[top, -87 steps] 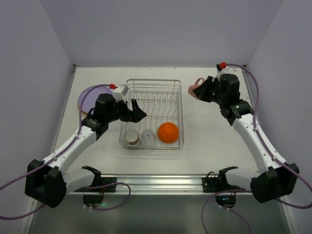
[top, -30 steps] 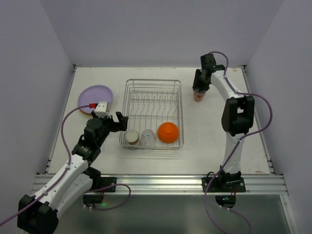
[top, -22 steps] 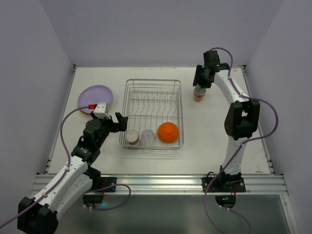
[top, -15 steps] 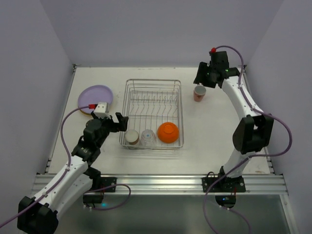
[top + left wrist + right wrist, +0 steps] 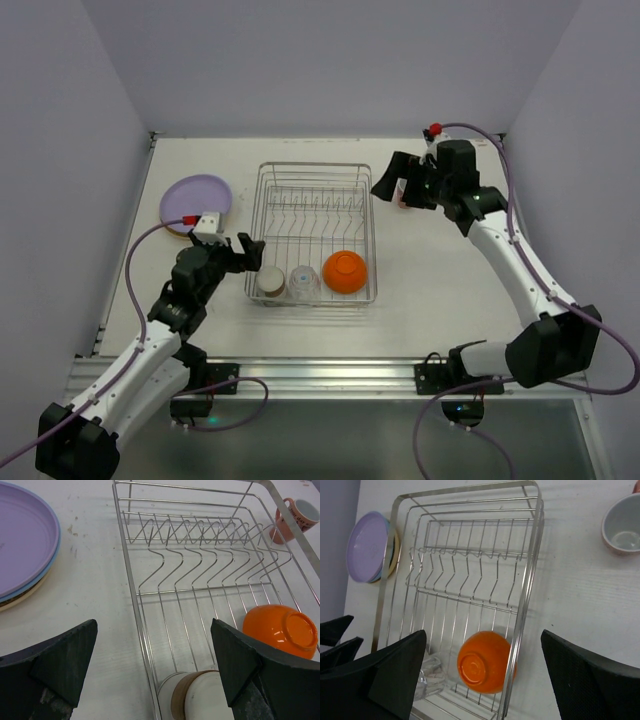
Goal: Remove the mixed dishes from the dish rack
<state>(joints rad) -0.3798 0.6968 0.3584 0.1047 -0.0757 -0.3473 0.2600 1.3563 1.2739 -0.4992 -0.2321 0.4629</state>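
Far left: a stack of plates [image 5: 197, 203], lavender on top with light-blue and tan rims below, lies flat on the worktop [image 5: 430, 270] beside the dish rack [image 5: 315, 166]. Left end effector [image 5: 250, 252]: released, jaws spread wide, at the rack's near-left corner. Along the rack's near end: cream cup [image 5: 270, 284], clear glass [image 5: 304, 281], and orange bowl [image 5: 345, 271], which is upside down. Right end effector [image 5: 398, 186]: released, jaws wide. Pink mug [image 5: 624, 525]: upright on the worktop just right of the rack; its dark lettering is too small to read
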